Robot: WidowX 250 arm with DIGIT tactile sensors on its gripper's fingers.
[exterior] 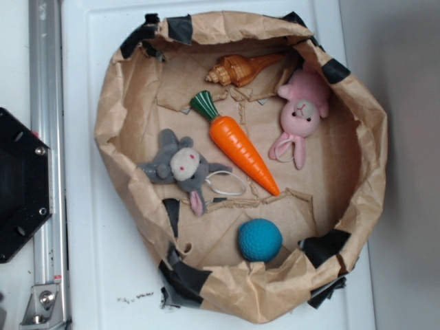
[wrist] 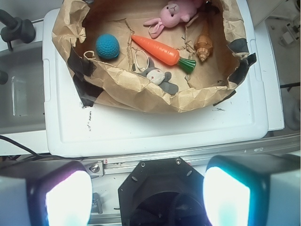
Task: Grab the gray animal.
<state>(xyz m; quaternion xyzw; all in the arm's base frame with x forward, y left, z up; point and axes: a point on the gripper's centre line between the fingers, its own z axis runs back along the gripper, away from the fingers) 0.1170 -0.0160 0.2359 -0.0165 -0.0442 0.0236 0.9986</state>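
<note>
1. The gray animal (exterior: 181, 167) lies on its back on the floor of the brown paper nest (exterior: 124, 96), at the side nearest the robot base, with its cream face turned up. In the wrist view it (wrist: 158, 76) is partly hidden behind the nest's near wall.
2. The orange carrot (exterior: 242, 143) lies just beside it; the bunny's white loop string (exterior: 227, 183) reaches toward the carrot. The pink bunny (exterior: 300, 113), the shell (exterior: 237, 69) and the blue ball (exterior: 260, 239) lie well apart from it.
3. The gripper (wrist: 148, 193) hangs above the base, outside the nest, with its two pads set wide apart and nothing between them.
4. Recommended approach: move the gripper over the nest wall, centre it above the gray body, and turn the pads to close across the torso, clear of the carrot.
5. Descend until the pads straddle the plush, then close. Soft plush probably compresses, so a deep grasp is advised.
6. No brand, label or readable writing is visible in either view.
</note>
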